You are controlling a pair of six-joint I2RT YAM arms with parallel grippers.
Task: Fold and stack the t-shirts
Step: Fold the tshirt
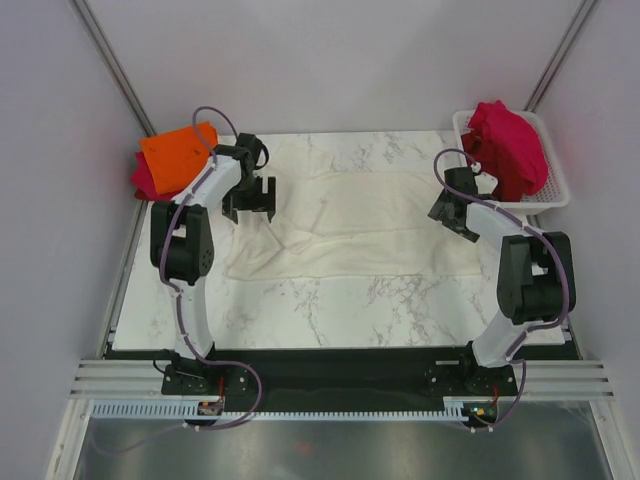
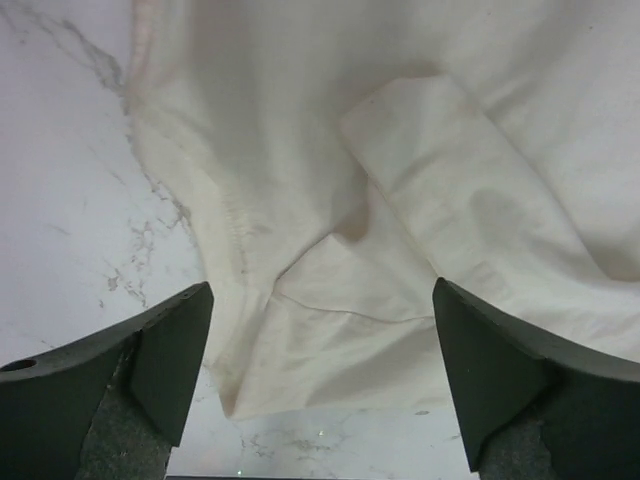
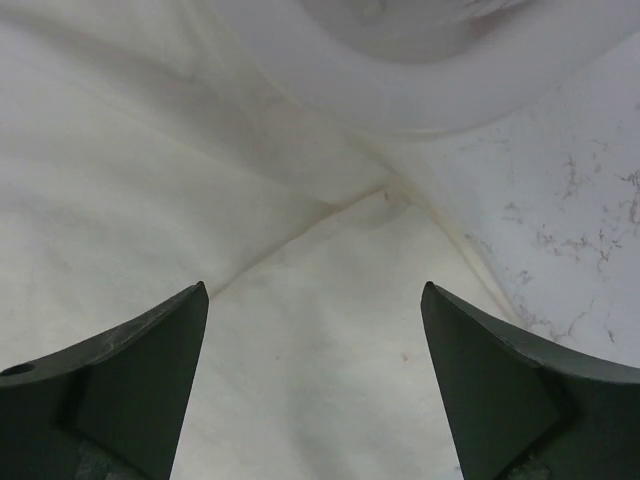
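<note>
A cream-white t-shirt (image 1: 350, 225) lies spread across the middle of the marble table (image 1: 350, 300). It is stretched wide from left to right and rumpled, with creases running along it and its near-left corner sagging towards the arms' side.

The left jaws hang over the shirt's left end, near its far edge. They are released and spread wide, with nothing between them. From the left wrist, the two dark fingers (image 2: 165, 350) frame folded cream cloth below, with a flap lying over the layer under it and bare marble off to the left.

The right jaws hang over the shirt's right end, just as slack and wide apart, grasping nothing. Between its fingers (image 3: 140, 380) the right wrist view shows smooth cream cloth with one long crease, and marble at the right.

At the far-left corner of the table, a bright orange t-shirt (image 1: 178, 150) lies flat on top of a crimson t-shirt (image 1: 143, 180), of which only an edge shows at the left.

At the far-right corner stands a white mesh basket (image 1: 555, 195) heaped with bunched crimson cloth (image 1: 510, 145). How many shirts are in that heap I cannot tell. The right jaws are near the basket but apart from it.
</note>
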